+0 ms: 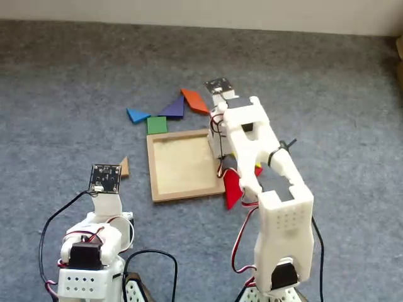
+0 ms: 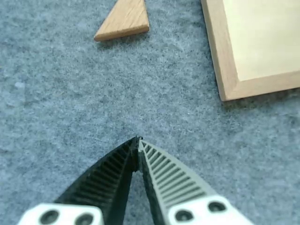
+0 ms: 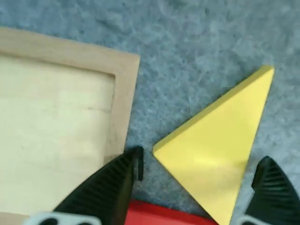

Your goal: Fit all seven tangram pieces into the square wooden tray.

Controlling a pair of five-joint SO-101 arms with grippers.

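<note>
From above, the square wooden tray (image 1: 152, 167) lies on grey carpet (image 1: 75, 82) with its inside bare. Beyond its far edge sit a green square (image 1: 157, 124), a blue triangle (image 1: 136, 115), a purple triangle (image 1: 174, 108) and an orange parallelogram (image 1: 195, 100), close together and all outside the frame. A small plain wooden triangle (image 1: 124, 167) lies just off the tray's left side, and a red triangle (image 1: 232, 187) lies at its near right corner, partly under the right arm (image 1: 267, 163). That arm stretches forward along the tray's right edge, while the left arm (image 1: 94, 245) is folded back at the near left, well apart from the tray. In the left wrist view, the left gripper (image 2: 138, 143) hangs over bare carpet with its jaws clenched tip to tip on nothing; the wooden triangle and one corner of the tray lie ahead of it, apart from each other. In the right wrist view, the right gripper (image 3: 201, 166) is released and spread wide, with one finger beside the tray's right side and the other past the far side of a yellow triangle (image 3: 220, 136). This triangle lies flat on the carpet just beside the tray, its near corner meeting or almost meeting the red triangle's edge. Neither finger visibly presses on it.
</note>
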